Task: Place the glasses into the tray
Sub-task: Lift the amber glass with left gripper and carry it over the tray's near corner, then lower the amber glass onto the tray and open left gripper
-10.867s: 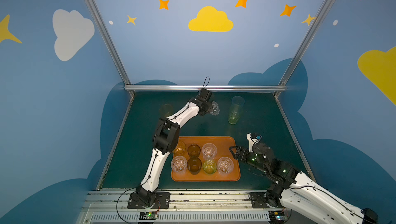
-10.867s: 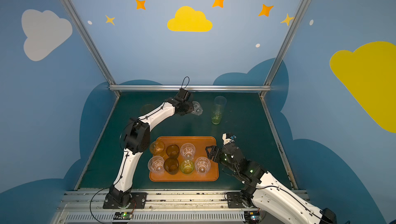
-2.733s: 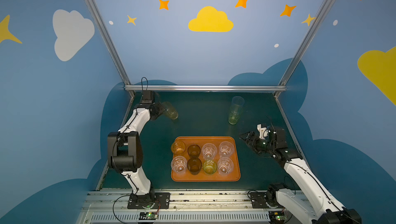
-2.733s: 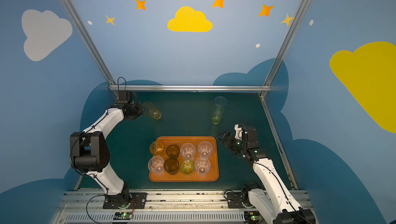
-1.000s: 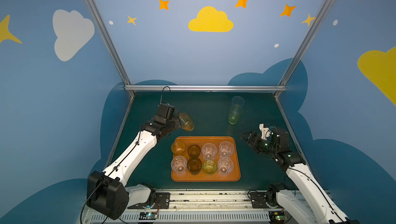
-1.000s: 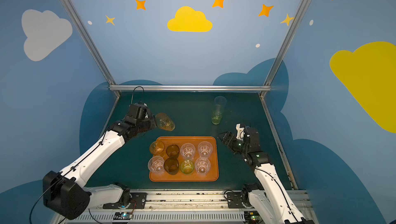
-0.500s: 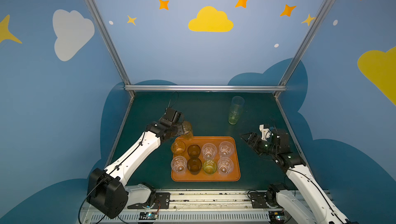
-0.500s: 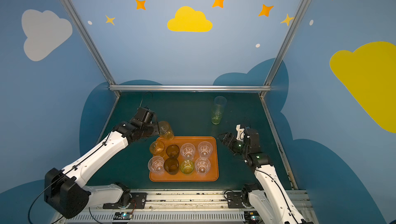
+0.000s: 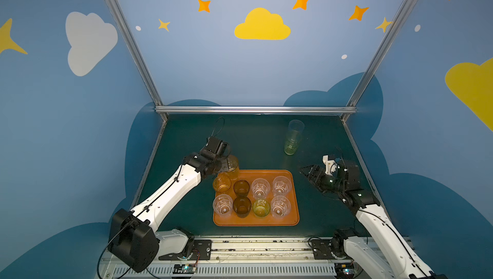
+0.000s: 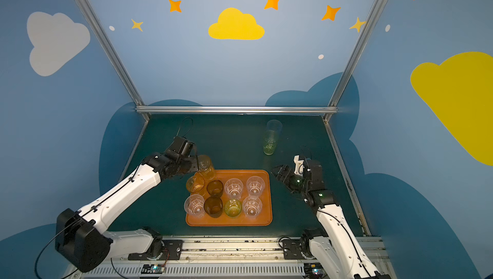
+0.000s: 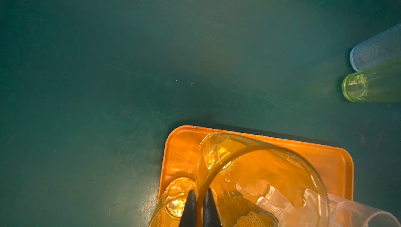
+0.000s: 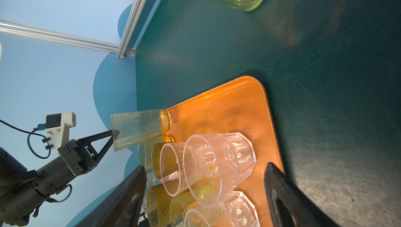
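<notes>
Right wrist view: left claw (image 12: 115,134) clenched on rim of tall amber glass (image 12: 138,128), base below claw at tray (image 12: 227,106) corner; contact unclear. Right claw (image 9: 306,174) released, empty, beside tray. Risks: thin rim pinch slips; base catches raised rim, glass tips; knocks short amber glass (image 9: 222,183) just under claw. Count: 1 tray; 8 short glasses (image 9: 260,188) on it (4 clear, 2 brown, 1 amber, 1 yellow-green); 3 tall: amber held, green glass (image 9: 290,145) and greyish glass (image 9: 296,126) well away from both claws.

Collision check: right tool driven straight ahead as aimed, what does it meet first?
Likely the clear faceted glass in the tray's back right corner, centred ahead of the right tool; depth unclear.
</notes>
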### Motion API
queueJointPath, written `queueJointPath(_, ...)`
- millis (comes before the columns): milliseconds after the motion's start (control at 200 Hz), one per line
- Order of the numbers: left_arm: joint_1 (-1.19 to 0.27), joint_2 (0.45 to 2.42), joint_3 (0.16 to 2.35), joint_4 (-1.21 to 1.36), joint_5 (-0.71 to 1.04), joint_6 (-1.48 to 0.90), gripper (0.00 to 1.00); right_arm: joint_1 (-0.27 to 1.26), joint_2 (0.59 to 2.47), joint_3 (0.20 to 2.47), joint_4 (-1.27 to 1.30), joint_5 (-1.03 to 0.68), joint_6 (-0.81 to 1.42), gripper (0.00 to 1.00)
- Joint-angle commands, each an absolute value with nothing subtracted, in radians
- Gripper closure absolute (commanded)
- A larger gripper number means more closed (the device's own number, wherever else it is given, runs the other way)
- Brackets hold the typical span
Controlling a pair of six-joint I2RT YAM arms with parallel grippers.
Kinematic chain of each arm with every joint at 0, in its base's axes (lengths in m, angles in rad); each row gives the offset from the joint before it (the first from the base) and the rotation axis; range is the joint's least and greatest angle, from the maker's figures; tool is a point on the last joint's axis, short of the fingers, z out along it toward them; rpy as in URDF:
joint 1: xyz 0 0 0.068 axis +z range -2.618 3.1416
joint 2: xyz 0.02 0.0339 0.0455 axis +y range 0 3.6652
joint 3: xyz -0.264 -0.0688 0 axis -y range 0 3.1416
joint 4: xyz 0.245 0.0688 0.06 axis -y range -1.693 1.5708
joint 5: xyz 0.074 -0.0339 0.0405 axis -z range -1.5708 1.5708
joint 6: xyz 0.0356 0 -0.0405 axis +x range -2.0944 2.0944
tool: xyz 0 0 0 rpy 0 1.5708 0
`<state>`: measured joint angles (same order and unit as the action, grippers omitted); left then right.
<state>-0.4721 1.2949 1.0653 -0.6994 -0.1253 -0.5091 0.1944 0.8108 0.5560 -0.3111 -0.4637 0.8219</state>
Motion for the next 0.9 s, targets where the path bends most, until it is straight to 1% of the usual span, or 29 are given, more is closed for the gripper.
queueJointPath(0, -0.477, 1.307, 1.039, -0.692, -0.140, -0.512, 0.96, 0.194, 0.816, 0.540, -0.315, -0.448, 0.808, 0.16)
queueJointPath(320, -0.481, 1.319, 1.002, -0.683, -0.130, -0.529, 0.95, 0.194, 0.846, 0.544, -0.308, -0.454, 0.811, 0.16)
queueJointPath(401, -0.480, 1.323, 1.004, -0.678, -0.130, -0.525, 0.83, 0.193, 0.850, 0.545, -0.310, -0.455, 0.811, 0.16)
queueJointPath(461, -0.481, 1.328, 1.008, -0.677, -0.136, -0.525, 0.69, 0.193, 0.850, 0.545, -0.313, -0.455, 0.812, 0.16)
queueJointPath(541, -0.482, 1.332, 1.014, -0.667, -0.142, -0.520, 0.59, 0.193, 0.848, 0.544, -0.316, -0.449, 0.813, 0.16)
queueJointPath(576, -0.481, 1.333, 1.016, -0.662, -0.144, -0.518, 0.51, 0.191, 0.847, 0.542, -0.317, -0.447, 0.813, 0.16)
queueJointPath(611, -0.481, 1.331, 1.020, -0.656, -0.149, -0.516, 0.41, 0.191, 0.847, 0.542, -0.318, -0.445, 0.813, 0.16)
queueJointPath(676, -0.481, 1.322, 1.027, -0.639, -0.148, -0.515, 0.28, 0.190, 0.847, 0.544, -0.324, -0.444, 0.811, 0.16)
queueJointPath(796, -0.481, 1.292, 1.029, -0.586, -0.119, -0.523, 0.01, 0.186, 0.843, 0.552, -0.343, -0.442, 0.805, 0.16)
queueJointPath(896, -0.481, 1.270, 1.027, -0.551, -0.090, -0.538, 0.00, 0.183, 0.841, 0.568, -0.378, -0.431, 0.795, 0.16)
